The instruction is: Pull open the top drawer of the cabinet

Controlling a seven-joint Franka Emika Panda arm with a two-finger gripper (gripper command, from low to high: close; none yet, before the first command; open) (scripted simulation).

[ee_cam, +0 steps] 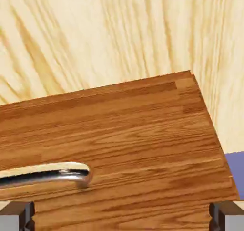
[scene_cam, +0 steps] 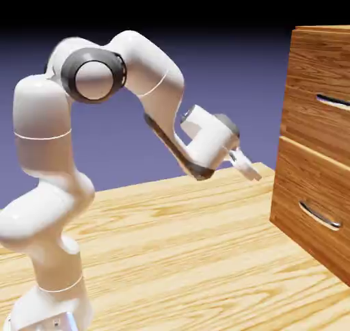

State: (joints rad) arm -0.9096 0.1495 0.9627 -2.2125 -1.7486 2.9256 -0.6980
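The cabinet (scene_cam: pixel 321 56) stands at the exterior view's right, tall and reddish-brown. Its top drawer (scene_cam: pixel 311 117) carries a slim silver handle (scene_cam: pixel 333 102), partly cut by the frame edge. My gripper (scene_cam: pixel 249 168) hangs in the air left of the cabinet, about level with the seam between the two drawer fronts and a short gap from them, pointing down and right. In the hand view my gripper (ee_cam: pixel 122 218) is open, its grey fingertips (ee_cam: pixel 16 216) at the bottom corners with nothing between them. A wood front (ee_cam: pixel 133 130) with a silver handle end (ee_cam: pixel 71 173) fills that view and borders the tabletop.
A second drawer front (scene_cam: pixel 301 186) with its own silver handle (scene_cam: pixel 318 215) sits below the top one. The pale wood tabletop (scene_cam: pixel 178 241) spreads under the arm. Blue backdrop (ee_cam: pixel 236 173) shows past the cabinet's edge in the hand view.
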